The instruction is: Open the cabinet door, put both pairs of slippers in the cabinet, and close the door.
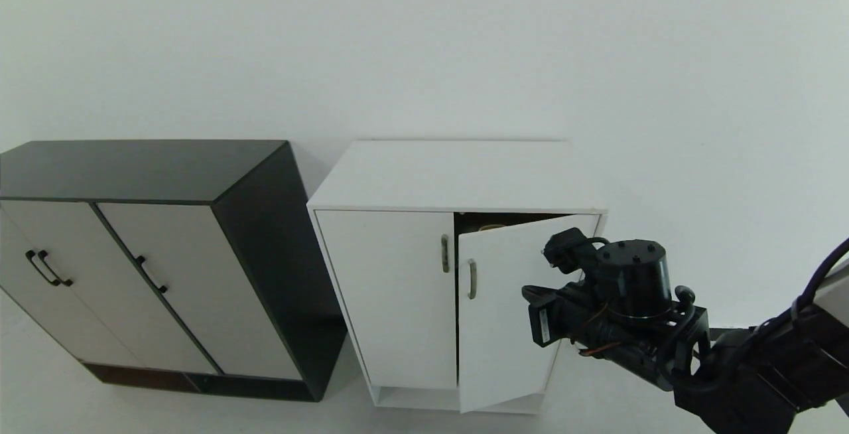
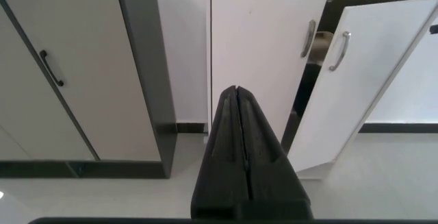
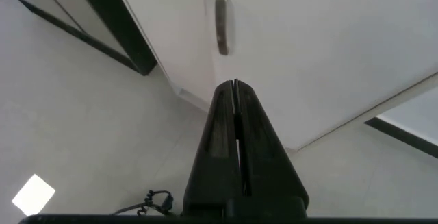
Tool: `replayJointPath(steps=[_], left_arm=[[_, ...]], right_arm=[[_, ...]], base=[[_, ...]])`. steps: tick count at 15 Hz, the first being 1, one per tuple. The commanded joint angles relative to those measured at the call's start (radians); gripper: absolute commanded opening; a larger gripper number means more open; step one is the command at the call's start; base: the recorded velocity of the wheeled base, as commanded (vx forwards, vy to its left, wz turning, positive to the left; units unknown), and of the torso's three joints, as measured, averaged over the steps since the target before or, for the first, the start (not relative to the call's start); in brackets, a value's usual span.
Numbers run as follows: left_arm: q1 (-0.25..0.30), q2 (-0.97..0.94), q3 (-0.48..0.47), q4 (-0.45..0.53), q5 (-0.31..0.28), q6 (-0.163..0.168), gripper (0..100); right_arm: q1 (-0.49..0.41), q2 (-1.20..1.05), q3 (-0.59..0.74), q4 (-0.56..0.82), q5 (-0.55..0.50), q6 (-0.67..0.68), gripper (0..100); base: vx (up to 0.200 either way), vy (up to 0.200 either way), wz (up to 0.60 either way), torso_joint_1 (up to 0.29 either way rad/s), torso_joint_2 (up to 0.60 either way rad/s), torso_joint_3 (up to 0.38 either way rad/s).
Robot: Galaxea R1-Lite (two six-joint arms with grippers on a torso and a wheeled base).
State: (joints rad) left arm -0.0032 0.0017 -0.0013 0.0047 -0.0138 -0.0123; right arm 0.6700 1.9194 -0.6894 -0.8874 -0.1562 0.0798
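Right of the dark cabinet [image 1: 132, 175] stands the white cabinet [image 1: 457, 175], its right door [image 1: 504, 328] a little open, and that door looks light and stiff, best pulled by its thin metal handle [image 1: 471, 279], while the left gripper [image 2: 236, 90] and the right gripper [image 3: 236, 83], near the door, are both pressed together.

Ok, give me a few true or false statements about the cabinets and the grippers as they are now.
1. The right door of the white cabinet is partly open. True.
2. Its left door is open too. False: it is closed.
3. The dark cabinet has all three doors closed. True.
4. The right gripper is open. False: it is shut, holding nothing.
5. The left gripper is shut. True.
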Motion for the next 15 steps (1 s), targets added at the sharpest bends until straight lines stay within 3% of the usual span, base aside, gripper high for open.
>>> replayJointPath(steps=[1,7,15], left_arm=[[0.0,0.0,0.0,0.0,0.0,0.0,0],[0.0,0.0,0.0,0.0,0.0,0.0,0],[0.0,0.0,0.0,-0.002,0.0,-0.001,0]], right_arm=[[-0.009,0.018,0.005,-0.005,0.001,0.0,0],[-0.007,0.026,0.01,-0.005,0.001,-0.003,0],[-0.01,0.061,0.001,-0.011,0.0,-0.006,0]], base=[[0.2,0.0,0.0,0.002,0.01,0.002],[0.2,0.0,0.0,0.003,0.0,0.004],[0.0,0.0,0.0,0.0,0.0,0.0]])
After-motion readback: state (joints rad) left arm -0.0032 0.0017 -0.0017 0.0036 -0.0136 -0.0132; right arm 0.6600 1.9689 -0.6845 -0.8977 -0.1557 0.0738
